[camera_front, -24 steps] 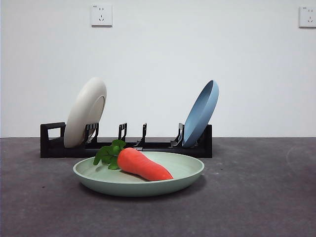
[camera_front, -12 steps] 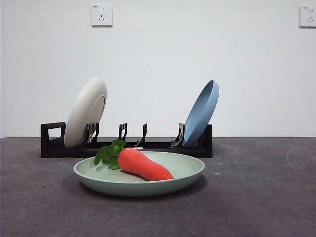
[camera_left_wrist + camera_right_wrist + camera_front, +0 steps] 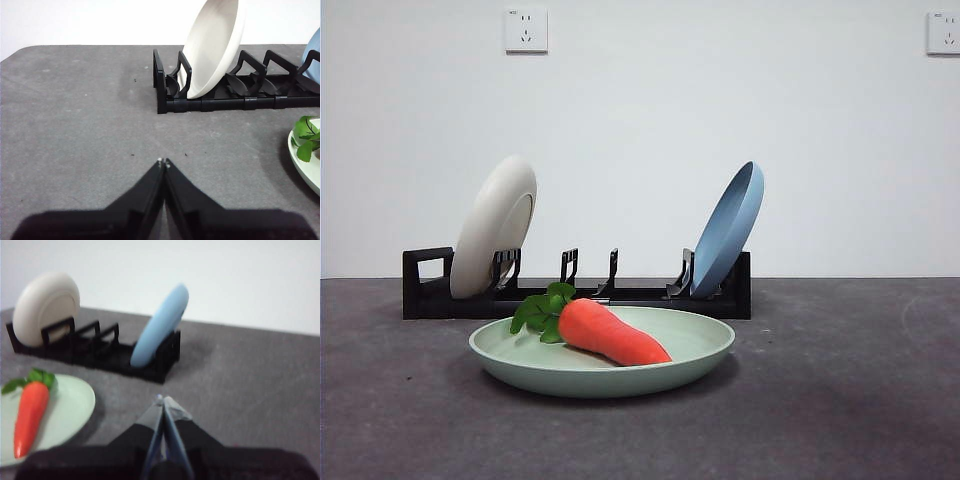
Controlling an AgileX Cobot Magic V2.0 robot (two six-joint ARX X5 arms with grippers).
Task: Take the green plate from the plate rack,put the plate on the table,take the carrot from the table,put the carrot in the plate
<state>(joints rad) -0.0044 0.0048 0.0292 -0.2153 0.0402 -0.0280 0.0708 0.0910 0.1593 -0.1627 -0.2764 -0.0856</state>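
Note:
The green plate (image 3: 701,350) lies flat on the table (image 3: 840,400) in front of the plate rack (image 3: 425,285). On the plate rests the orange carrot (image 3: 612,333), its green leaves toward the rack. My left gripper (image 3: 163,162) is shut and empty, held over bare table (image 3: 75,125) away from the plate's edge (image 3: 302,162). My right gripper (image 3: 163,400) is shut and empty too, off to the side of the plate (image 3: 75,405) and carrot (image 3: 30,412). Neither arm shows in the front view.
A cream-white plate (image 3: 496,226) leans in the handle end of the rack and a blue plate (image 3: 728,230) leans at the other end. They also show as the white plate (image 3: 212,45) and blue plate (image 3: 160,325). White wall behind.

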